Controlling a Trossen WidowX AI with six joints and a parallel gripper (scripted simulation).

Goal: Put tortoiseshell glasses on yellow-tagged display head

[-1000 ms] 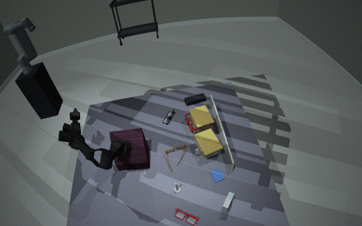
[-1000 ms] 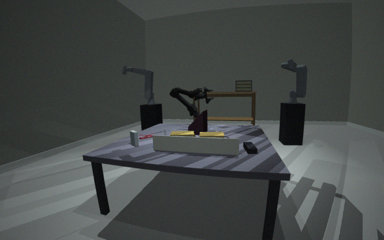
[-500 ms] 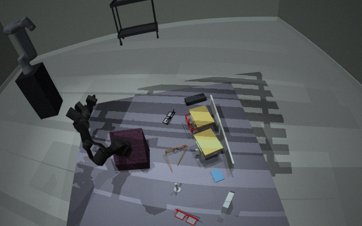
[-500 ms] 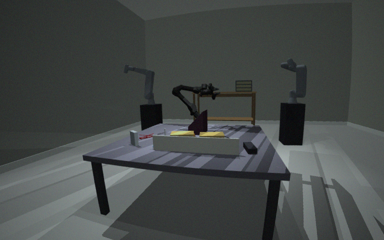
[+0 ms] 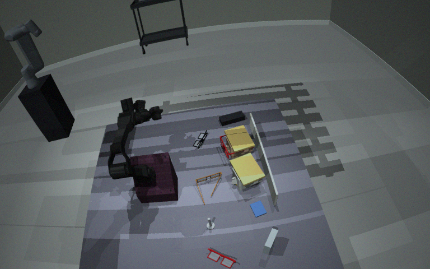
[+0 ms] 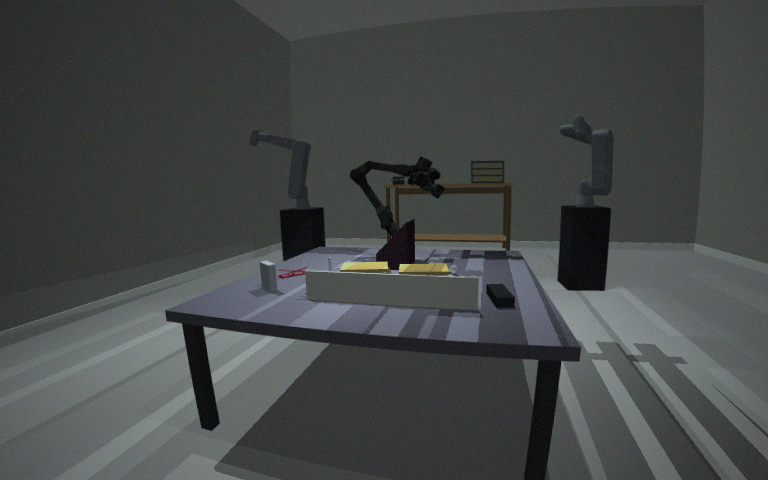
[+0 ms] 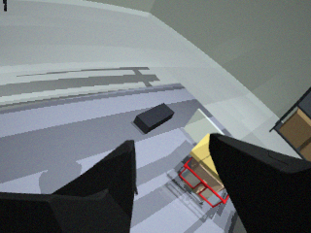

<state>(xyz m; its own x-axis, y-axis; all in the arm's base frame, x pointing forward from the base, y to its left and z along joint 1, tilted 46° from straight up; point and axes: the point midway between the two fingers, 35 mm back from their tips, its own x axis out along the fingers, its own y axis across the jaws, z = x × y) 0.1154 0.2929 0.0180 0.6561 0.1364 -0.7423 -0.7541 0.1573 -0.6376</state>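
The brown-orange tortoiseshell glasses [image 5: 202, 178] lie on the table with their temples spread, in front of the nearer head. That pale head [image 5: 247, 169] [image 6: 364, 267] has a yellow top and wears no glasses. The other head [image 5: 239, 138] [image 6: 423, 269] [image 7: 200, 148] is brownish with a similar yellow top. Red glasses [image 5: 224, 147] [image 7: 206, 186] are at its face. I cannot make out a separate yellow tag on either head. My gripper [image 5: 160, 112] [image 6: 437, 192] [image 7: 173, 144] is partly open and empty, raised high and away from the tortoiseshell glasses.
A pale upright panel [image 5: 264, 158] [image 6: 390, 289] stands behind the heads. Black glasses [image 5: 200, 139], a black box [image 5: 232, 118] [image 6: 500, 295] [image 7: 155, 117], a small peg stand [image 5: 210, 225], a blue square [image 5: 258, 208], a white block [image 5: 271, 237] and red glasses [image 5: 220, 256] are also on the table.
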